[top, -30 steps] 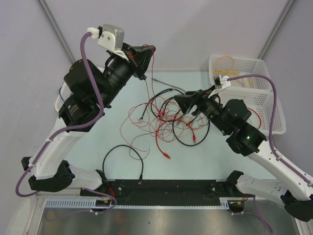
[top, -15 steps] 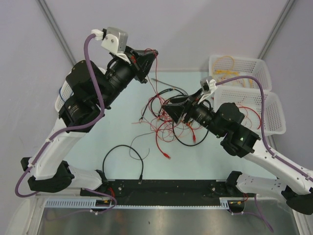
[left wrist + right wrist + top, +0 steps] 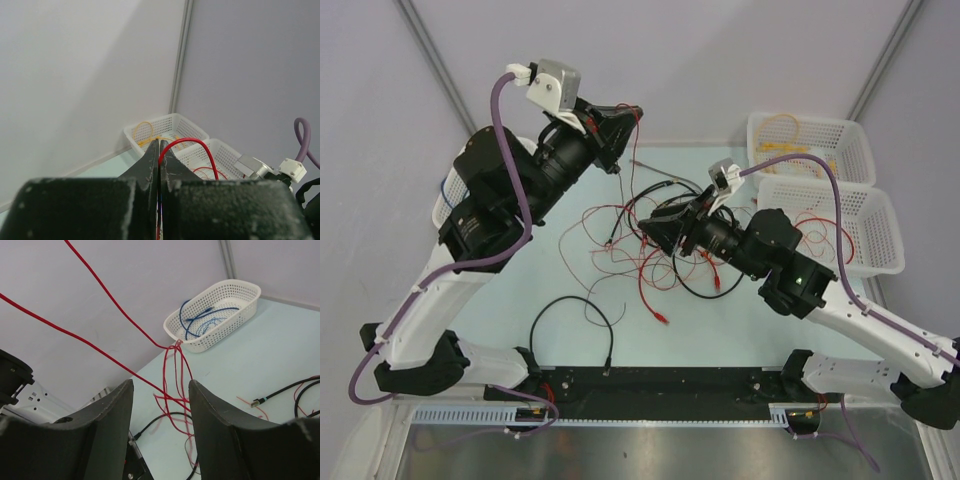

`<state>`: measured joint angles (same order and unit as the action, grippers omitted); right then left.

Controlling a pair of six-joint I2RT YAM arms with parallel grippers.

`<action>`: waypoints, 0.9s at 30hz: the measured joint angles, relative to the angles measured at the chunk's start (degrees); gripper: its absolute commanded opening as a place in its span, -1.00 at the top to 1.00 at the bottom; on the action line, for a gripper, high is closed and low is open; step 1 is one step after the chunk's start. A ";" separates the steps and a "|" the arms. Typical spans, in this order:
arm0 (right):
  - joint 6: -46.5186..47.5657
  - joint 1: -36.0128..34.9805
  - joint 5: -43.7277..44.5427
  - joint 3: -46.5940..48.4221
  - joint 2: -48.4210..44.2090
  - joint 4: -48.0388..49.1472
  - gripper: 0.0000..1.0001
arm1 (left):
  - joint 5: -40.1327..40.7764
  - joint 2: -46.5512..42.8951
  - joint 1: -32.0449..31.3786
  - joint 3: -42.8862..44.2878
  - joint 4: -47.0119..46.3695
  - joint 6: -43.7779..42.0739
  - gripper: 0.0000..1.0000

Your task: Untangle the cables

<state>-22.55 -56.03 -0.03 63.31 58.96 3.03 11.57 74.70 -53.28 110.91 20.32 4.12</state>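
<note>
The cables lie tangled at mid-worktop, with red strands looped over and through black ones. One black loop lies apart, nearer the arm bases. A single red cable rises out of the heap to the left jaws, which are closed on it and held high over the far side; the left wrist view shows it arching out from between the shut tips. The right jaws are open, high over the tangle and facing left. Taut red strands cross the gap between them, but that view does not show whether any strand lies within the jaws or all pass beyond. White baskets at the right edge hold further yellow and red cable. In my judgement the step in hand is drawing one red cable free, with the left arm holding it up and the right coming in for a second hold. The next move calls for the right jaws to close on one strand only, near the knot, and then for a slow separation so the heap is not dragged. Compared with a second earlier, the right arm has advanced left above the tangle. The left jaws sit at about the same height, and the red loops have spread further left.
</note>
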 measured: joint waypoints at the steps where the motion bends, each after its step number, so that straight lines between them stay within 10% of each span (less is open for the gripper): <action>1: 0.00 -0.11 -0.33 0.00 0.20 0.20 -0.05 | 0.00 -0.13 0.00 -0.15 -0.02 0.00 1.00; 16: -1.01 -0.50 -1.66 0.00 1.68 0.81 0.58 | -1.33 -0.26 0.00 -0.55 -0.04 0.96 1.00; 21: -1.05 -0.55 -1.31 0.00 1.44 -0.50 -0.60 | -1.18 -0.48 0.00 -0.57 -0.02 0.87 1.00; 27: -0.11 -1.25 -1.33 0.00 -0.52 -2.89 -0.86 | -0.72 -1.22 0.00 -0.59 -0.11 0.72 1.00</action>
<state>-22.65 -57.28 -1.37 63.31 58.43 0.14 10.85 73.47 -53.28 110.32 20.21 4.84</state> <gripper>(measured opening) 0.926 0.009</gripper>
